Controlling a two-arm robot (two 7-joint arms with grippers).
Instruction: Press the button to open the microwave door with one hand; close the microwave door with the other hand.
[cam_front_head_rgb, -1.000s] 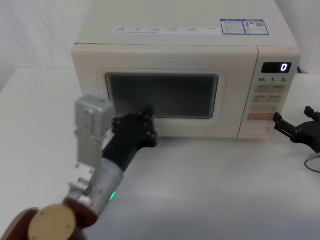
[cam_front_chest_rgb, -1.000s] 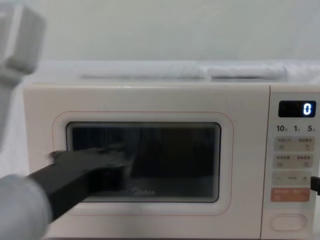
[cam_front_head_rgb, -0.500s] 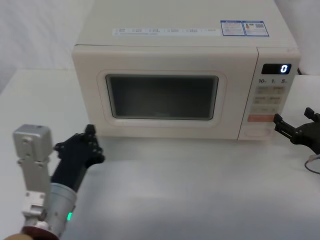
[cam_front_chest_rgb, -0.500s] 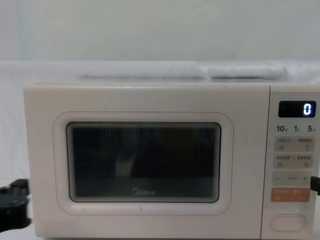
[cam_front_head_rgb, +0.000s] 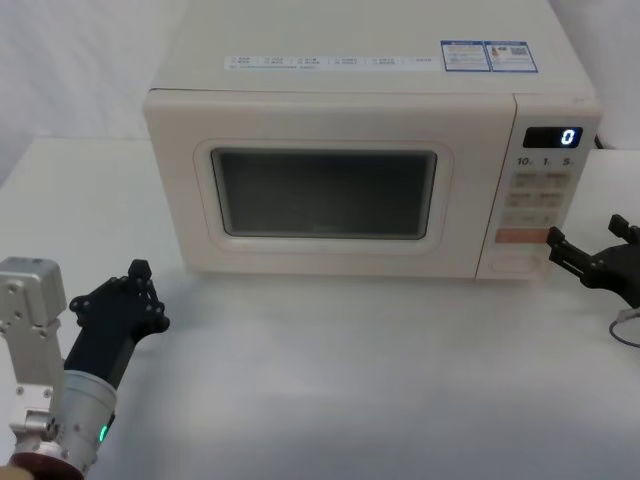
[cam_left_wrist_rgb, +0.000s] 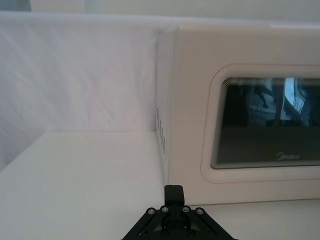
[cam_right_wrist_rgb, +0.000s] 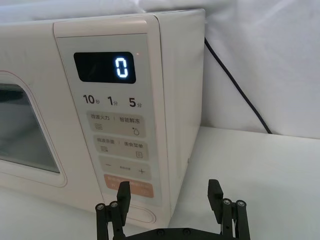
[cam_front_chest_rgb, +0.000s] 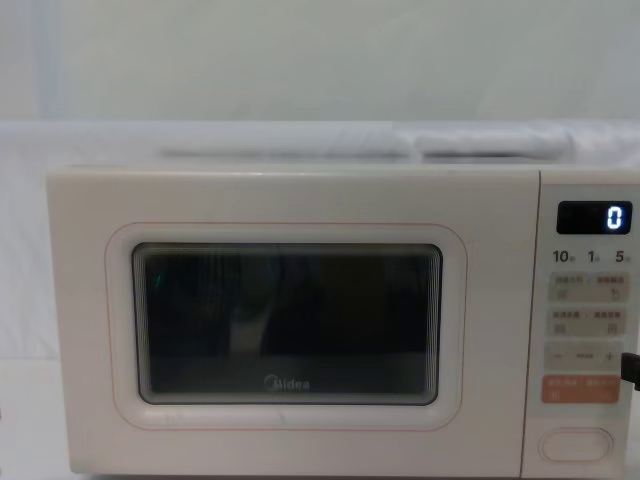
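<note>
The cream microwave door (cam_front_head_rgb: 325, 190) with its dark window is flush with the front of the oven, as the chest view (cam_front_chest_rgb: 285, 320) also shows. The wide oval button (cam_front_head_rgb: 513, 264) sits at the bottom of the control panel, below the orange key (cam_front_chest_rgb: 578, 389). My left gripper (cam_front_head_rgb: 140, 275) is shut and hangs over the table, in front of and left of the oven's left corner, touching nothing. My right gripper (cam_right_wrist_rgb: 169, 192) is open, just in front of the button (cam_right_wrist_rgb: 142, 215), with a gap between them.
The oven stands on a white table (cam_front_head_rgb: 350, 380) with free room in front and on both sides. A dark power cord (cam_right_wrist_rgb: 235, 80) runs down behind its right side. A thin cable (cam_front_head_rgb: 630, 330) lies at the table's right edge.
My left arm has drawn back from the door's window, leftward and toward the table's front. The door stays closed. The right gripper has not moved.
</note>
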